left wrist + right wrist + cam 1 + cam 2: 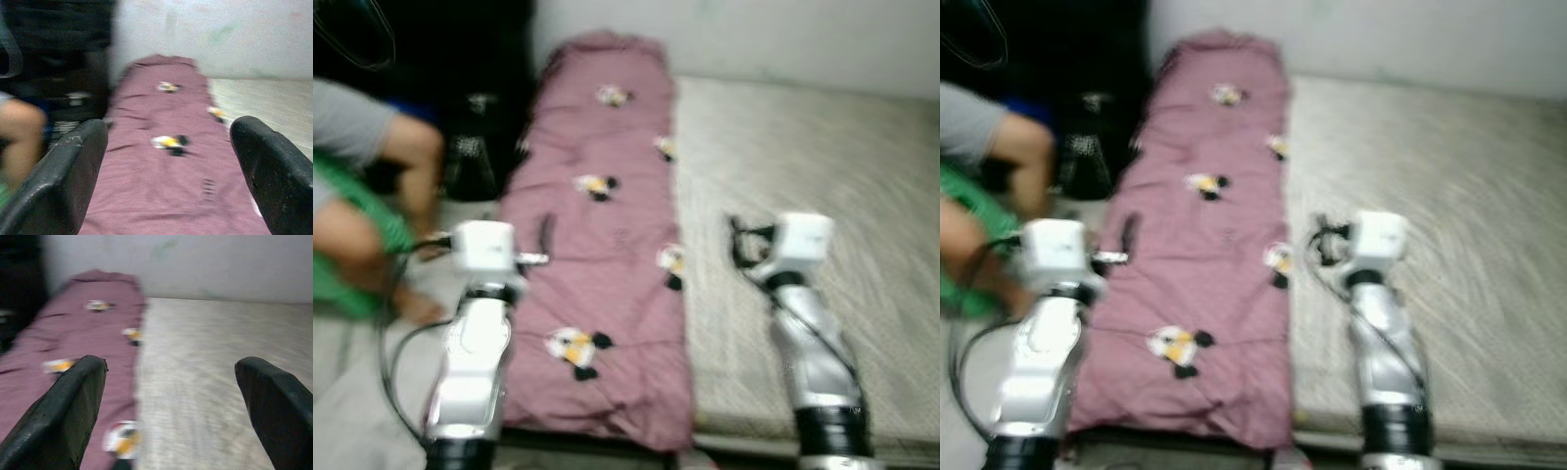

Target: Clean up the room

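A long mauve blanket printed with small cartoon figures lies in a strip along the left side of the bed, and its near end hangs over the front edge. The bare grey mattress stretches to its right. My left gripper is raised over the blanket's left edge, open, with nothing between its fingers. My right gripper hovers above the mattress just right of the blanket's edge, also open and empty. Both silver arms reach forward from the bottom of the eye views. The picture is blurred.
A person in grey shorts sits on a green seat to the left of the bed, close to my left arm. A black mesh bin and dark furniture stand behind them. A white wall runs behind the bed.
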Tool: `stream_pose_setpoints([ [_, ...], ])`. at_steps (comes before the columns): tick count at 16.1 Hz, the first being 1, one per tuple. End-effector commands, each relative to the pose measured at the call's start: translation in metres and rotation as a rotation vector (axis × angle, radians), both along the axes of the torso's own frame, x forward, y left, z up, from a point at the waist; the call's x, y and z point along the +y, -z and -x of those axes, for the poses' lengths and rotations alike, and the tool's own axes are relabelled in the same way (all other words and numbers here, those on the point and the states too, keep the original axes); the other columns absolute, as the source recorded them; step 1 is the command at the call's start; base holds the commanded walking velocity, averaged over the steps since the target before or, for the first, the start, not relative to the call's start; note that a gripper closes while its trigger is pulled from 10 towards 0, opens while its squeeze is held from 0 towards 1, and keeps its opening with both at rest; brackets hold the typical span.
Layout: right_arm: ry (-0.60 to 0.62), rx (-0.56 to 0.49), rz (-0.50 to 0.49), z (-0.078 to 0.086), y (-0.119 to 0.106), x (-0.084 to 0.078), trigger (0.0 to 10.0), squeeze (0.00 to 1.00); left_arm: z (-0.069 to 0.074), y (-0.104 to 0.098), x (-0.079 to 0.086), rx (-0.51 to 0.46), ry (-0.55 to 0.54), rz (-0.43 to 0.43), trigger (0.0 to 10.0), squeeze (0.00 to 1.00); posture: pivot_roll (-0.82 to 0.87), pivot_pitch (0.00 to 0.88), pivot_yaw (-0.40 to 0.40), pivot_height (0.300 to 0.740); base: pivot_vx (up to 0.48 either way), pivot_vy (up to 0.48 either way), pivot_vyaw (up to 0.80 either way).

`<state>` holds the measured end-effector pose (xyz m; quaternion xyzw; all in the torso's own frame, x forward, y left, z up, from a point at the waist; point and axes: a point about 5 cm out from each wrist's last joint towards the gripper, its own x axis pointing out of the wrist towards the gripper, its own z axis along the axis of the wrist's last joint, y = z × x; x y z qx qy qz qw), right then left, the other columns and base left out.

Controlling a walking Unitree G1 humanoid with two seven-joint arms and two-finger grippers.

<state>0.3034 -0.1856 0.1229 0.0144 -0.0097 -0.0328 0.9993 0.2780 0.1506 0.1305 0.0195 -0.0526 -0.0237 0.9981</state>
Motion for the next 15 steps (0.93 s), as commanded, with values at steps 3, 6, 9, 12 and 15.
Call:
stream_pose_setpoints([
  [3, -0.044, -0.016, -0.016, -0.0023, -0.0036, 0.0141, 10.0, 0.0, 0.0014, 0.0014, 0.0117, 0.013, -0.035, -0.013, 10.0, 0.0, -0.04, 0.0, -0.045, 0.74, 0.0, 0.0, 0.0],
  [6, -0.047, -0.014, -0.016, -0.0019, -0.0028, 0.0142, 10.0, 0.0, 0.0003, 0.0014, 0.0106, 0.016, -0.03, -0.005, 10.0, 0.0, -0.03, 0.0, -0.045, 0.74, 0.0, 0.0, 0.0],
  [9, -0.049, -0.006, -0.006, -0.0027, -0.0019, 0.0152, 10.0, 0.0, -0.0011, 0.0013, 0.0102, 0.02, -0.029, 0.005, 10.0, 0.0, -0.04, 0.0, -0.048, 0.74, 0.0, 0.0, 0.0],
  [12, -0.053, -0.003, -0.001, -0.0024, -0.0009, 0.0165, 10.0, 0.0, -0.0008, 0.0026, 0.0088, 0.027, -0.019, 0.014, 10.0, 0.0, -0.03, 0.0, -0.051, 0.74, 0.0, 0.276, 0.0],
  [15, -0.057, -0.006, 0.003, -0.0027, -0.0015, 0.017, 10.0, 0.0, -0.001, 0.0033, 0.0083, 0.031, -0.018, 0.019, 10.0, 0.0, -0.03, 0.0, -0.051, 0.74, 0.0, 0.48, 0.0],
])
